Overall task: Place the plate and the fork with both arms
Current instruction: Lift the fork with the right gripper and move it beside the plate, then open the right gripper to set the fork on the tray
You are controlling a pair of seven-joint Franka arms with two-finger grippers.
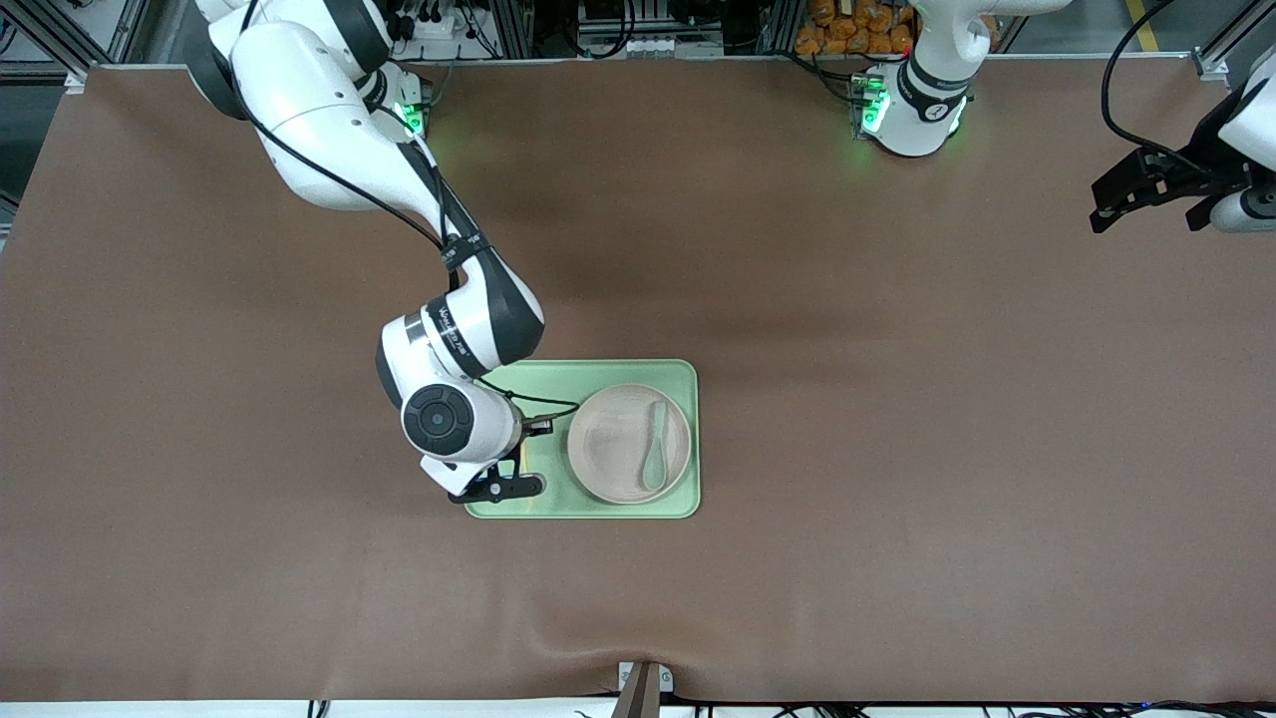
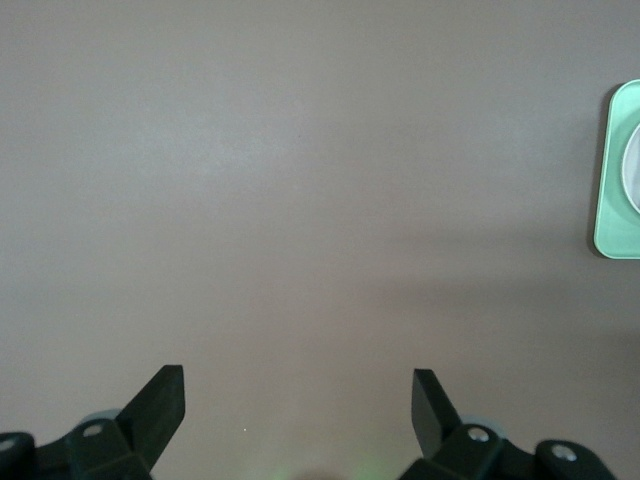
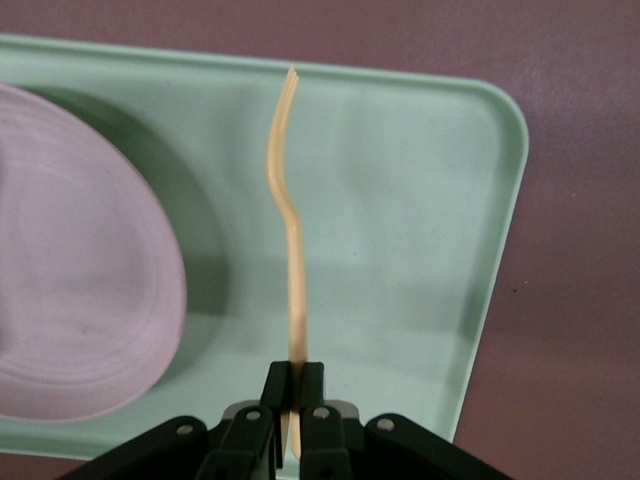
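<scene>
The right tool (image 3: 292,400) hangs over the bare end of the green tray (image 1: 598,371) toward the right arm's end of the worktop (image 1: 897,479), clenched on the pale yellow fork (image 3: 290,230) by its handle. Beside it the plate (image 1: 613,444) already sits on the tray, a grey-green spoon (image 1: 656,449) lying in it, so only setting down the fork seems left. The left tool (image 2: 298,400) waits released over bare worktop, well apart from the tray

No text, label or number can be read with certainty. Small white lettering is seen on the dark band of the right arm (image 1: 444,334), and a dark mark on the left arm (image 1: 932,108), but neither can be made out.
</scene>
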